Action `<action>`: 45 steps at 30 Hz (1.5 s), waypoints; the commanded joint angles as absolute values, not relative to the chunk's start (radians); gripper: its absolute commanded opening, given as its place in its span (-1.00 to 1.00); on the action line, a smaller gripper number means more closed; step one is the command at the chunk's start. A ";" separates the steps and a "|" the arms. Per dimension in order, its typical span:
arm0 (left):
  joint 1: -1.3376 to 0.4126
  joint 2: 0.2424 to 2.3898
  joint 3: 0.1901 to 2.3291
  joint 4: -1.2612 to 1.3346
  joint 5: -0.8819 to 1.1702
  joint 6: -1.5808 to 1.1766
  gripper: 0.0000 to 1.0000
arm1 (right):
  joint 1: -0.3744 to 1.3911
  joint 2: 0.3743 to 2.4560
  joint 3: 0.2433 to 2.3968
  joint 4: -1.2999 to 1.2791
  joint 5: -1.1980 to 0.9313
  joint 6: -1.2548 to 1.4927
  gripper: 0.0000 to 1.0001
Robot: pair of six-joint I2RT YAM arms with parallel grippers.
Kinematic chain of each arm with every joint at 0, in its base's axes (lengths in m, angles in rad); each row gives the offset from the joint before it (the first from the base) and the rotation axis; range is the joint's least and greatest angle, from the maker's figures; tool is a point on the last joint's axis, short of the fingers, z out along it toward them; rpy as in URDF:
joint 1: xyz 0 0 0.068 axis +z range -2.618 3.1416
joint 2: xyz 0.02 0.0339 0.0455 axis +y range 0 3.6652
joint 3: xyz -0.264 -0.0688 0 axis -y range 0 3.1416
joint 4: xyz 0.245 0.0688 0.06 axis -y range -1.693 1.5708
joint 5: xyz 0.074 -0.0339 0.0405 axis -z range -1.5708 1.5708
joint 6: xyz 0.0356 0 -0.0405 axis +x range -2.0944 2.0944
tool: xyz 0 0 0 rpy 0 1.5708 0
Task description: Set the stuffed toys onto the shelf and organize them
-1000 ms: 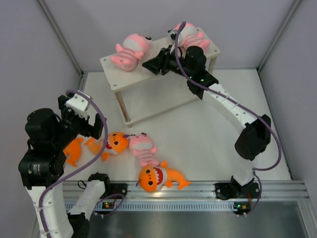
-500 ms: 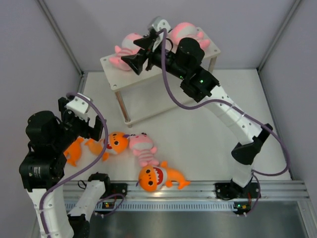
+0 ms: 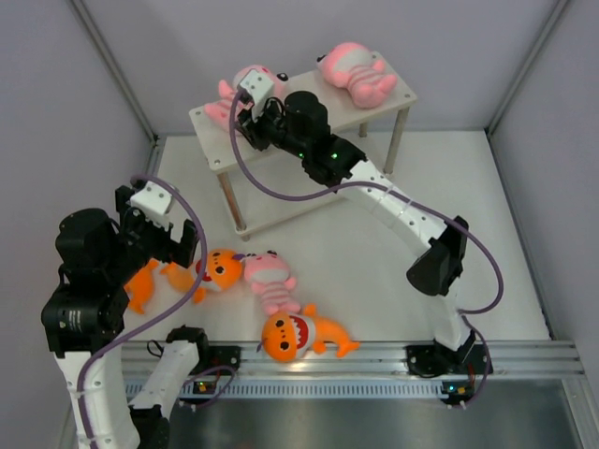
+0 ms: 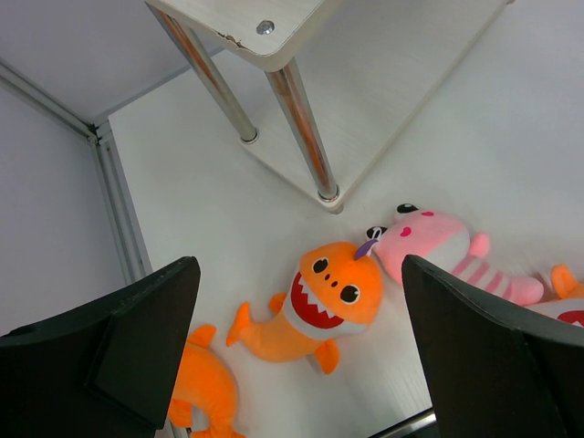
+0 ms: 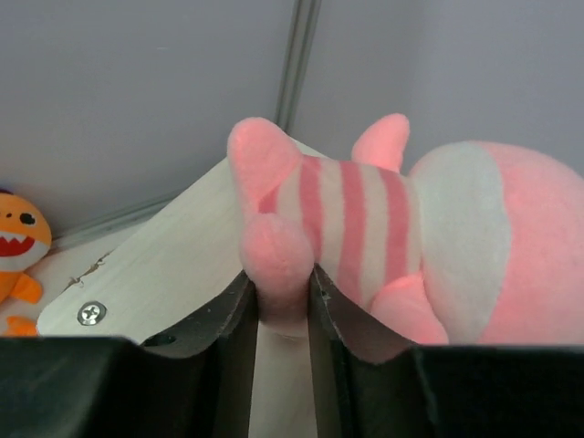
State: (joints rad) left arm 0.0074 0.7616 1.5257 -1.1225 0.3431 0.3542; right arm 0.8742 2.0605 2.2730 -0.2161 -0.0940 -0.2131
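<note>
**Step in hand (judged):** straightening the pink striped toy (image 5: 365, 219) at the left end of the shelf (image 3: 211, 126) top.

**Grip:** The right gripper (image 5: 281, 287) has its fingers clamped on one stubby pink limb of this toy. The body lies on the top board, striped belly toward the wrist camera, near the shelf's left corner screw.

**Doing it well:**
1. Keep the wrist low and draw the toy along the board so that it slides and does not roll over the near edge.
2. Move slowly. A plush limb is likely to stretch before the body follows.
3. Let go only when the whole body rests on the board, clear of the corner.
4. Leave space between it and the second pink toy (image 3: 354, 73) at the shelf's right end. Four toys lie on the table in front of the shelf.

**Arm pose:** The right arm reaches far forward and leftward, elbow raised in front of the shelf and wrist over the left half of the top board. The left arm stands folded in front of the shelf, to its left. The left gripper (image 4: 299, 265) points mostly sideways with its fingers wide apart and empty. It hangs above an orange shark (image 4: 333, 292) that touches a pink toy on the table (image 4: 438, 246).
</note>
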 commanded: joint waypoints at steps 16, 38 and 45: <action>0.006 0.746 1.509 -1.101 0.353 0.368 0.97 | 0.628 1.753 2.043 -0.409 -0.523 -0.423 -0.69; 0.008 0.732 1.488 -1.100 0.347 0.385 0.97 | 0.354 1.720 1.988 -0.373 -0.879 -0.381 -0.14; 0.006 0.730 1.483 -1.100 0.354 0.387 0.97 | 0.336 1.625 1.885 -0.220 -0.730 -0.246 0.17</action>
State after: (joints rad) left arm 0.0074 0.7414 1.4914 -1.1221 0.3462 0.3702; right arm 0.3500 1.7252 1.9099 -0.3489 -0.7914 -0.3187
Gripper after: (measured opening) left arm 0.984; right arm 0.579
